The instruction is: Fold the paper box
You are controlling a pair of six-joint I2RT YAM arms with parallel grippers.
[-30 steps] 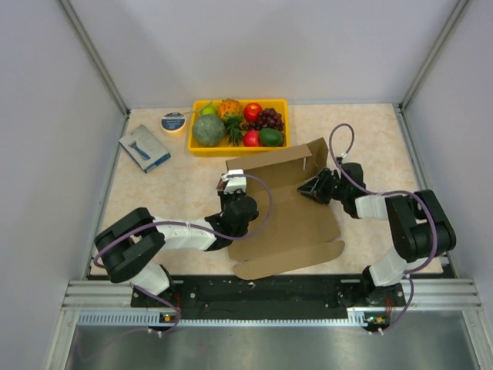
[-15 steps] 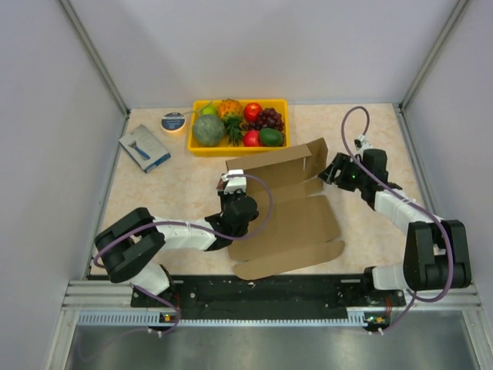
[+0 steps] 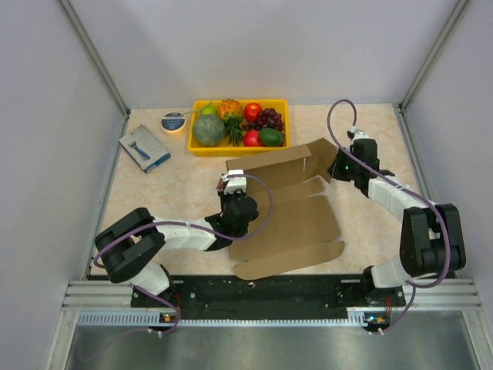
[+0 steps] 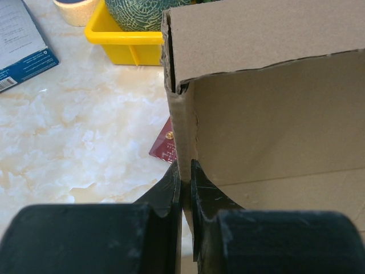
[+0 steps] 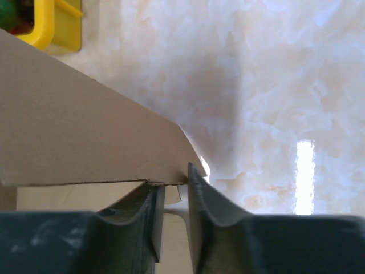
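A partly folded brown corrugated cardboard paper box [image 3: 289,220] lies in the middle of the pale marbled counter [image 3: 154,200], between the two grippers. Its far panel stands up as a wall, and that wall's long axis runs from the left gripper [image 4: 183,171] across to the right gripper [image 5: 175,182], the right end angled a little farther from the arm bases. The wall's inner face looks back towards the bases. The rest of the sheet lies flat, stretching from the wall towards the near edge and ending in a long flap with rounded corners.

The left gripper is clenched on the left upright edge of the wall, with the thin board pinched between its two fingers. The right gripper sits at the wall's right end. Its jaws stand slightly apart with a corner of the flap between them, and I cannot tell whether they actually press on it.

Just past the left gripper is a yellow plastic tray [image 3: 212,149] of fruit. Farther to its left lie a blue-and-grey flat packet [image 3: 144,148] and a roll of tape [image 3: 173,121]. A small dark red card [image 4: 162,145] peeks out from under the box corner just ahead of the left fingers.
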